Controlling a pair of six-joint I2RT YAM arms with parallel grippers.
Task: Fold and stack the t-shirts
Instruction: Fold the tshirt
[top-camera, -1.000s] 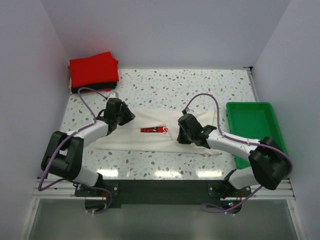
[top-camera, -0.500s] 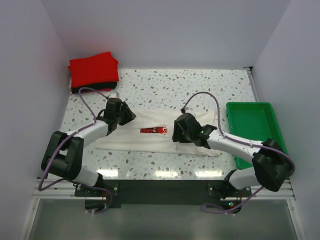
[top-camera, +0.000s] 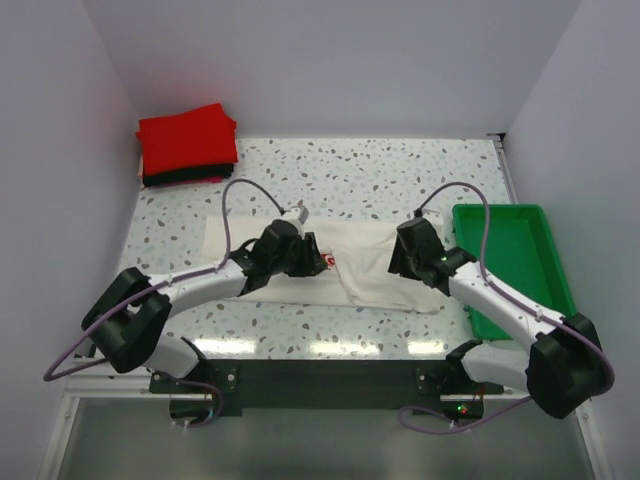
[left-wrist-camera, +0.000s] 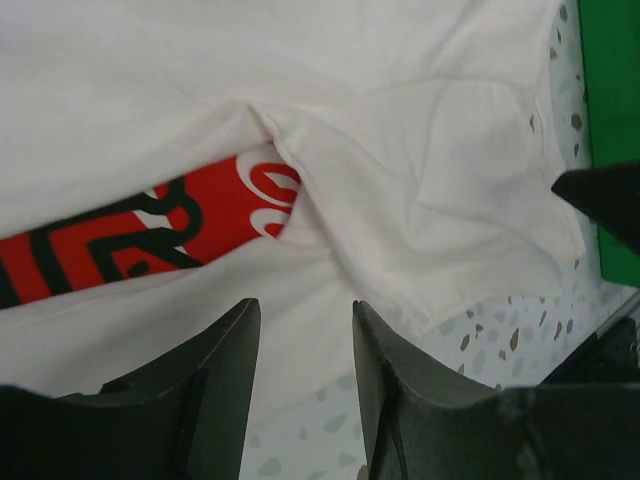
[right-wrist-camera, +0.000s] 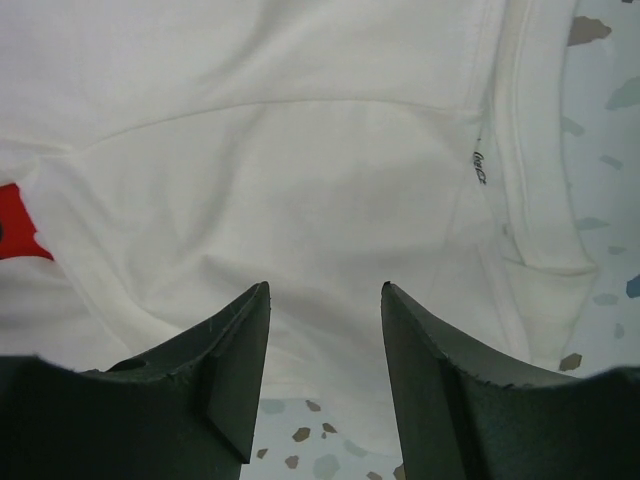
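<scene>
- Across the middle of the desk (top-camera: 330, 170) the cream-white t-shirt (top-camera: 365, 275) lies as a long band, its right end near the green tray (top-camera: 500, 208) and well apart from the red and black folded shirts (top-camera: 187, 140) stacked in the far left corner
- The left pincer (left-wrist-camera: 305, 385) hangs over the band's near edge beside the red chest print (left-wrist-camera: 140, 240), jaws spread with nothing between them; a loose flap of cloth covers the print's end
- The right pincer (right-wrist-camera: 325, 375) is likewise spread and empty, low over plain cloth with the neck band (right-wrist-camera: 530, 140) off to one side
- The step in hand looks like taking a fresh hold for the next fold, since neither pincer has cloth
- To do it well, each pincer should probably drop onto the same long edge and pinch every layer there, not only the top one, or the flap will slide
- Both should lift together and no higher than needed, keeping the edge taut between them so that the crease runs straight
- A wrinkle near the print wants smoothing first; folded in, it would likely make the finished stack lopsided
</scene>
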